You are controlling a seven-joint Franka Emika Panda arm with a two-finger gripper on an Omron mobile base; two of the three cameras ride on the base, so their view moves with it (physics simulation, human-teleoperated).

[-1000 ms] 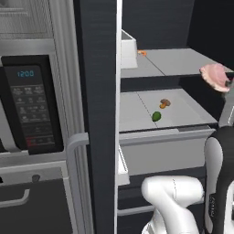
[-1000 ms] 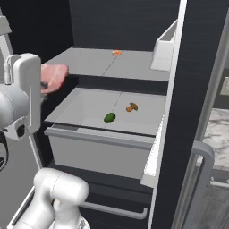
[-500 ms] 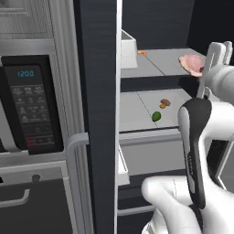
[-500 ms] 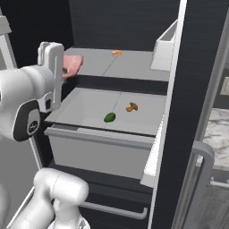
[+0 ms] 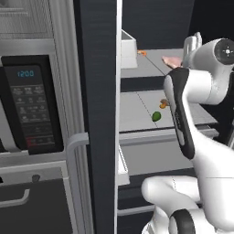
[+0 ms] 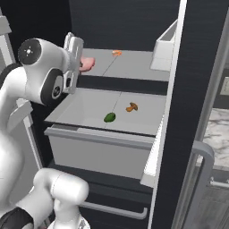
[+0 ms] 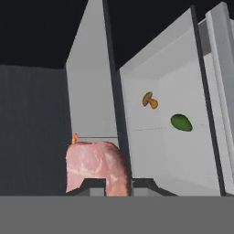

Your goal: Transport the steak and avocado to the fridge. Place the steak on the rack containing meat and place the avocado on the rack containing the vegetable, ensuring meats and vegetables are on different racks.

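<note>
The steak [image 7: 95, 165], a pink slab with a pale edge, hangs between my fingertips [image 7: 93, 186] with the gripper [image 7: 116, 185] shut on it. It is low over the left front part of the fridge's upper grey shelf [image 6: 134, 67], the rack containing meat, where the steak [image 6: 87, 64] sticks out from the hand. A tiny orange morsel [image 6: 116, 53] lies farther back on that shelf. On the lower shelf [image 6: 85, 107] the dark green avocado [image 6: 109, 117] lies beside the brown mushroom-like vegetable [image 6: 131, 107]. From the left base view I see the steak [image 5: 173, 61] and the avocado [image 5: 156, 116].
A grey drawer [image 6: 98, 147] sits below the lower shelf. The open fridge door with a white bin [image 6: 166, 49] stands to the right. A black microwave [image 5: 29, 105] is to the left of the fridge's dark side panel [image 5: 98, 114].
The arm has swung the steak from outside the fridge's side inward, over the front of the upper shelf. Avocado, mushroom and morsel have not moved.
</note>
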